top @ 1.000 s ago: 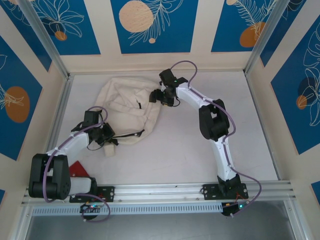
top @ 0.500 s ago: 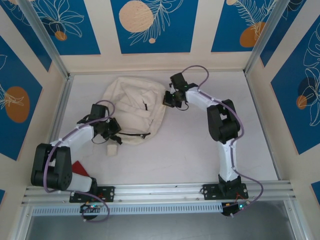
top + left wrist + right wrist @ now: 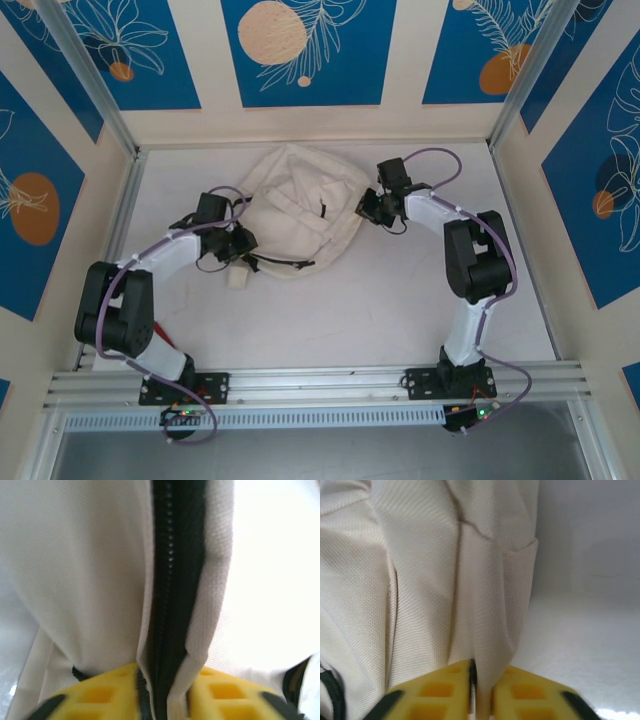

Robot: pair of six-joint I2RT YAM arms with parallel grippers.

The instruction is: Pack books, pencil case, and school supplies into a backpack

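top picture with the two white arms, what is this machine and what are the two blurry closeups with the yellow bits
It is a robot with two arms, a left arm and a right arm, bolted at the near edge of a table. The top picture comes from a fixed camera above and behind them. Each arm ends in a two-finger gripper: the left gripper and the right gripper.

The two closeups come from small cameras on the wrists, so the yellow blocks are the gripper's own fingers seen from very near.

On the table lies a soft cream backpack. In the left wrist view the fingers pinch its fabric along the black zip. In the right wrist view they pinch a plain fold of the fabric on the bag's other side.
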